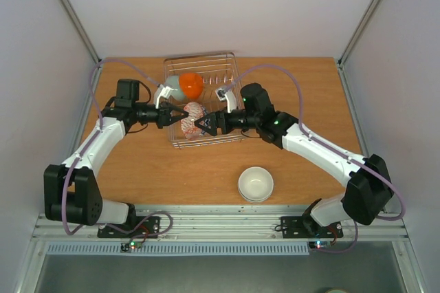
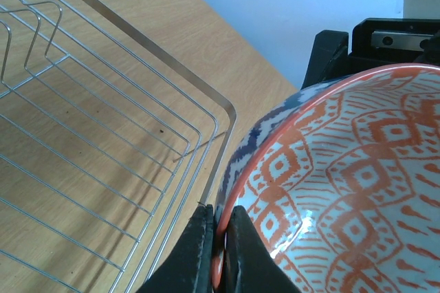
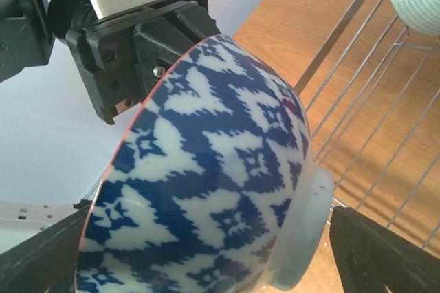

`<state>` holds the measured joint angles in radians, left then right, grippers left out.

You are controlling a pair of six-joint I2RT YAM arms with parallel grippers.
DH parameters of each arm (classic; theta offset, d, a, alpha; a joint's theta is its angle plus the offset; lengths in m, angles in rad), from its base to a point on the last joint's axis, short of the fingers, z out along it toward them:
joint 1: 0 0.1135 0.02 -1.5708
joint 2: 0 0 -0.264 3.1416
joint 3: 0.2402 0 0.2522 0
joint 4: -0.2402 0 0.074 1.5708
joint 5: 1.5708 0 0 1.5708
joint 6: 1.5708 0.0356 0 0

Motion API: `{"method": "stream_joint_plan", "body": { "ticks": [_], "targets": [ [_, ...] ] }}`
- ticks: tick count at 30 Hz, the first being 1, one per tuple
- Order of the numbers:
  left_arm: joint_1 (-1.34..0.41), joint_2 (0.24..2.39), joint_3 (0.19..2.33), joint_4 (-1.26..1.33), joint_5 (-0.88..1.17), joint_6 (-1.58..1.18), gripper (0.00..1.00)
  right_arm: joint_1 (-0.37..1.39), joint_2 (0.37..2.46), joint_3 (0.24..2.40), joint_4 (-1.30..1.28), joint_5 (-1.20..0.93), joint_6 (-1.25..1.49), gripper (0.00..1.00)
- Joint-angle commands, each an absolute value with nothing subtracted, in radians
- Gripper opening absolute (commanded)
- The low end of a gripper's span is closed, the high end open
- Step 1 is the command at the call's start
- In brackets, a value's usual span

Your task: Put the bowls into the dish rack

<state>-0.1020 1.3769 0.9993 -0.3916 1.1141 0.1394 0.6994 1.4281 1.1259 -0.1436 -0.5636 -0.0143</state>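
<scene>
Blue-and-white zigzag outside and orange pattern inside: the patterned bowl [image 2: 357,190] was held by its rim. The left gripper [image 2: 218,241] had its fingers [image 2: 196,255] pressed together on that thin edge. The bowl hung tipped on its side, mouth toward the left wrist and foot pointing right, so its axis ran roughly left-right.

The right gripper [image 1: 205,125] sat at the foot end with its fingers [image 3: 385,255] spread wide on either side of the bowl. The clearer one stood apart from the foot ring, and no grip showed.

The bowl hung between the two grippers, over the near part of the dish rack [image 2: 158,52]. The orange bowl [image 1: 191,84] and the pale blue-green bowl [image 1: 172,89] already lay in the rack's far part. The white bowls [image 1: 256,183], apparently stacked, sat on the table [image 1: 137,162] at near right, closer to the right arm.

Judgement: the rack lay straight below the left fingers, but the coming move was probably a handover to the right gripper.
</scene>
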Motion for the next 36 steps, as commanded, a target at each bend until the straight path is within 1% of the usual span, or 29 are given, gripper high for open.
{"method": "stream_joint_plan", "body": {
  "ticks": [1, 4, 8, 10, 12, 14, 16, 17, 20, 21, 23, 24, 26, 27, 29, 30, 32, 36],
  "targets": [
    [-0.098, 1.347, 0.998, -0.339, 1.157, 0.144, 0.00, 0.693, 1.451, 1.134, -0.115, -0.600, 0.025, 0.87],
    [-0.099, 1.347, 0.999, -0.340, 1.157, 0.143, 0.01, 0.692, 1.461, 1.130, -0.081, -0.633, 0.046, 0.83],
    [-0.098, 1.345, 0.999, -0.341, 1.151, 0.143, 0.00, 0.693, 1.466, 1.131, -0.062, -0.668, 0.055, 0.70],
    [-0.098, 1.345, 0.998, -0.339, 1.147, 0.143, 0.00, 0.693, 1.467, 1.132, -0.058, -0.678, 0.057, 0.60],
    [-0.098, 1.344, 0.998, -0.338, 1.142, 0.142, 0.01, 0.693, 1.467, 1.132, -0.055, -0.687, 0.057, 0.45],
    [-0.098, 1.344, 0.998, -0.339, 1.136, 0.140, 0.01, 0.693, 1.467, 1.136, -0.057, -0.683, 0.055, 0.23],
    [-0.098, 1.345, 0.999, -0.338, 1.133, 0.138, 0.00, 0.693, 1.466, 1.139, -0.065, -0.672, 0.050, 0.05],
    [-0.097, 1.344, 0.999, -0.338, 1.131, 0.137, 0.00, 0.693, 1.468, 1.143, -0.069, -0.666, 0.046, 0.02],
    [-0.098, 1.343, 1.000, -0.339, 1.119, 0.132, 0.00, 0.693, 1.468, 1.162, -0.110, -0.636, 0.019, 0.01],
    [-0.098, 1.342, 1.000, -0.342, 1.113, 0.133, 0.02, 0.693, 1.468, 1.174, -0.133, -0.615, -0.001, 0.01],
    [-0.098, 1.339, 1.002, -0.345, 1.098, 0.135, 0.08, 0.693, 1.470, 1.202, -0.186, -0.566, -0.044, 0.01],
    [-0.098, 1.338, 1.004, -0.351, 1.082, 0.136, 0.13, 0.693, 1.473, 1.220, -0.221, -0.536, -0.062, 0.01],
    [-0.098, 1.336, 1.007, -0.356, 1.041, 0.137, 0.37, 0.693, 1.486, 1.261, -0.286, -0.466, -0.100, 0.01],
    [-0.098, 1.334, 1.009, -0.358, 1.016, 0.137, 0.45, 0.693, 1.493, 1.283, -0.321, -0.425, -0.119, 0.01],
    [-0.099, 1.331, 1.012, -0.358, 0.970, 0.134, 0.57, 0.693, 1.516, 1.335, -0.390, -0.324, -0.153, 0.01],
    [-0.098, 1.329, 1.013, -0.359, 0.949, 0.132, 0.62, 0.693, 1.528, 1.356, -0.417, -0.286, -0.170, 0.01],
    [-0.098, 1.328, 1.015, -0.358, 0.903, 0.127, 0.69, 0.693, 1.556, 1.413, -0.466, -0.214, -0.202, 0.01],
    [-0.098, 1.328, 1.017, -0.357, 0.790, 0.119, 0.74, 0.693, 1.642, 1.530, -0.549, -0.071, -0.273, 0.01]
  ]
}}
